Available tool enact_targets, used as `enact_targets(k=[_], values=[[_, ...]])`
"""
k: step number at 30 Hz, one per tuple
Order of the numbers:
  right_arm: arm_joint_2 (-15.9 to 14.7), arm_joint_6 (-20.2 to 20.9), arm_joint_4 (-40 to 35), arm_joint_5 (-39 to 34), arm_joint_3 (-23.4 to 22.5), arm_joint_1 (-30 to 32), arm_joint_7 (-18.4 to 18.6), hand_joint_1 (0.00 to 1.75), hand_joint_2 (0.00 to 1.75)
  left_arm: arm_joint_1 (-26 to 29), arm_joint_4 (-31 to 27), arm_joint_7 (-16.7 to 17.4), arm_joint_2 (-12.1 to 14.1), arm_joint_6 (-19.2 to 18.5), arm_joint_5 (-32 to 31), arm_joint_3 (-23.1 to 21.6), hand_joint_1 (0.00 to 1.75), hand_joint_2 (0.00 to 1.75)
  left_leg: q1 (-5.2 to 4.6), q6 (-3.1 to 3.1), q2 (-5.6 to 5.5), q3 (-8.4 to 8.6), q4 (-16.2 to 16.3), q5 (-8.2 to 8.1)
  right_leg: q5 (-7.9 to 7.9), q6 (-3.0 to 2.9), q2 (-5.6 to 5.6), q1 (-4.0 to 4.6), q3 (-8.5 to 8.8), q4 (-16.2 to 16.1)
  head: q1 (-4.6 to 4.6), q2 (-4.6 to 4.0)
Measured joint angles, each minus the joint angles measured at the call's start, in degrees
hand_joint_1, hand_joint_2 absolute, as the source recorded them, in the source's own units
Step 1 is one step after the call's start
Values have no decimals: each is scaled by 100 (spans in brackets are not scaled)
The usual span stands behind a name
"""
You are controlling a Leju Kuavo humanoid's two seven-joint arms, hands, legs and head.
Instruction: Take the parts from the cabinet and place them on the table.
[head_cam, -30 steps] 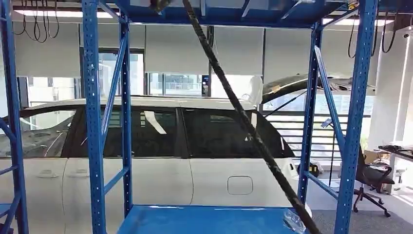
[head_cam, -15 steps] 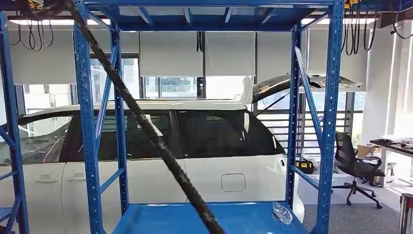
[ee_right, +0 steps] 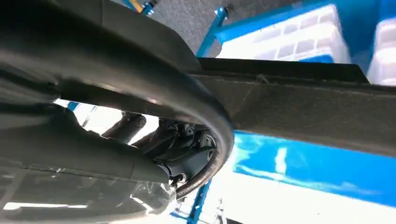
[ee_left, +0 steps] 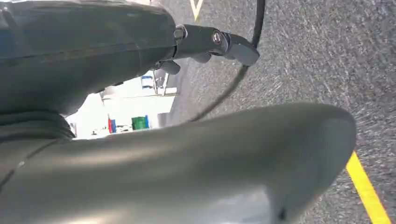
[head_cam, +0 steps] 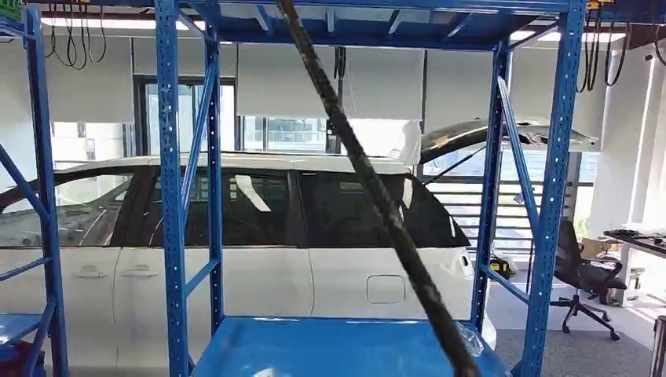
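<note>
Head view: one long black strip [head_cam: 377,196], the part, runs diagonally from top centre to the bottom right edge, in front of the cabinet [head_cam: 169,196]. The strip is off the shelving, up in the air. The cabinet is one blue steel rack with four uprights in view and one blue shelf [head_cam: 314,349] at the bottom of the picture. One clear plastic bag [head_cam: 470,339] lies on that shelf at its right end. One second blue rack [head_cam: 43,196] stands at the far left. Behind both are one white car [head_cam: 259,275] and, to the right, one black office chair [head_cam: 581,275]. Right wrist view: the right hand [ee_right: 177,154] has its dark fingers curled in against the strip, which loops round them, so it reads as a grip on the strip. Two white bins [ee_right: 299,39] sit on blue shelving beyond. One wide dark band [ee_right: 303,107] crosses in front of them; cannot tell what it is. Left wrist view: the left hand [ee_left: 187,154] is released, with one dark finger [ee_left: 210,39] stretched straight out, the thumb apart from it and the black strip between them. Under it is grey carpet floor [ee_left: 317,60] with two yellow markings on it.
</note>
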Motion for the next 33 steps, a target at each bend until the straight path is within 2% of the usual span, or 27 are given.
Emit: enact_targets(k=[1,2,3,4,5,6,7,10,11,12,13,15,16,17,18,19,21,22,23,24,25,28,30,33], values=[[-52,-4,11,-2,-9,-3,2,175,175,6,0,0,0,0,0,2,0,0,-1,11,0,-19,1,12,-99,7,0,-6,-151,362,-2,0],[-74,-4,24,2,-11,-2,0,175,175,9,0,0,0,0,0,7,0,0,0,12,-4,-27,1,22,-51,11,0,-12,-166,420,-2,0],[-107,-9,35,13,-13,-5,0,175,175,8,0,-4,0,0,0,9,0,0,2,9,-5,-30,2,28,100,10,-1,-18,-48,230,-9,0],[-125,-13,37,24,-22,-18,4,175,175,6,0,-13,0,0,0,11,0,0,2,0,-5,-27,6,33,325,2,-1,-19,170,-180,-9,0],[-146,-17,37,26,-46,-45,-7,175,175,-1,0,-15,-4,-4,4,13,0,0,3,-7,-3,-21,7,36,583,-6,-1,-18,463,-743,-15,0],[-168,-20,37,26,-59,-91,-11,175,175,-11,0,-15,-9,-7,7,15,0,0,-1,-19,2,-25,7,39,739,-27,0,-17,692,-1234,-24,0],[-179,-28,39,24,-61,-149,-15,175,175,-24,0,-15,-11,-7,9,15,0,0,-41,-60,11,-73,14,58,676,-32,4,32,778,-1327,-24,-2],[-190,-41,53,26,-90,-170,-26,175,175,-34,0,0,-20,-7,15,15,0,0,-24,-163,16,-107,-24,128,691,-59,15,63,718,-1342,-74,0],[-201,-43,59,30,-105,-179,-26,175,175,-33,0,4,-22,-4,15,15,0,0,-30,-191,13,-105,-25,139,726,-113,10,37,719,-1385,-87,-4],[-203,-46,59,39,-120,-199,-30,175,175,-29,0,9,-20,2,13,15,0,0,0,-203,20,-138,47,40,758,-156,-6,-17,733,-1422,-96,-2],[-201,-44,59,59,-133,-242,-35,175,175,-28,0,9,-20,7,4,17,0,0,-18,-207,14,-235,274,-139,779,-203,-8,-17,717,-1432,-98,0],[-201,-37,59,83,-140,-295,-55,175,175,-30,0,-4,-20,2,2,17,0,0,-28,-217,9,-606,1190,-586,800,-236,-5,2,694,-1431,-96,-2],[-201,-33,66,96,-140,-300,-55,175,175,-28,0,-20,-20,7,-2,17,0,0,-28,-221,9,-756,1571,-716,805,-244,-5,11,688,-1428,-96,0],[-203,-31,72,98,-140,-300,-55,175,175,-23,0,-48,-20,26,-2,17,0,0,-27,-224,10,-820,1753,-732,808,-245,-5,15,684,-1425,-90,0],[-203,-26,79,105,-140,-299,-55,175,175,-21,0,-107,-20,50,-2,17,0,0,-26,-227,10,-754,1657,-638,811,-242,-4,15,681,-1418,-87,0],[-208,-26,81,116,-144,-303,-57,175,175,-23,0,-190,-20,59,-2,17,0,0,-23,-225,12,-546,1275,-428,813,-238,-4,10,680,-1406,-83,0],[-218,-28,81,140,-146,-323,-68,175,175,-33,0,-306,-20,44,-2,15,0,0,-6,-211,15,-9,255,3,803,-220,-3,7,675,-1361,-72,0],[-223,-28,81,147,-151,-347,-74,175,175,-39,0,-326,-20,37,0,15,0,0,-28,-202,15,70,95,-87,799,-180,0,48,640,-1338,-70,-2],[-243,-31,81,146,-159,-361,-77,175,175,-45,0,-312,-20,33,2,15,0,0,-40,-170,7,42,53,-60,811,-155,2,59,602,-1311,-66,-7],[-249,-33,83,146,-166,-369,-81,175,175,-39,0,-299,-26,17,4,13,0,0,-5,-173,2,28,22,-40,794,-161,2,74,586,-1300,-72,4],[-267,-35,83,146,-175,-371,-83,175,175,-31,0,-295,-28,4,4,15,0,0,-23,-176,3,21,28,-34,833,-260,3,69,572,-1317,-68,0],[-271,-35,83,149,-210,-374,-83,175,175,-26,0,-295,-28,-7,7,15,0,0,-49,-128,-10,-14,30,-3,869,-236,-5,58,571,-1354,-61,2],[-271,-35,83,149,-227,-383,-83,175,175,-28,0,-278,-31,-9,4,15,0,0,-54,-115,-9,-29,32,5,896,-198,-5,55,568,-1381,-63,-2],[-279,-44,83,146,-251,-384,-83,175,175,-28,0,-262,-28,-7,11,15,0,0,-63,-106,-5,-38,35,10,912,-171,-4,49,561,-1393,-74,0]])
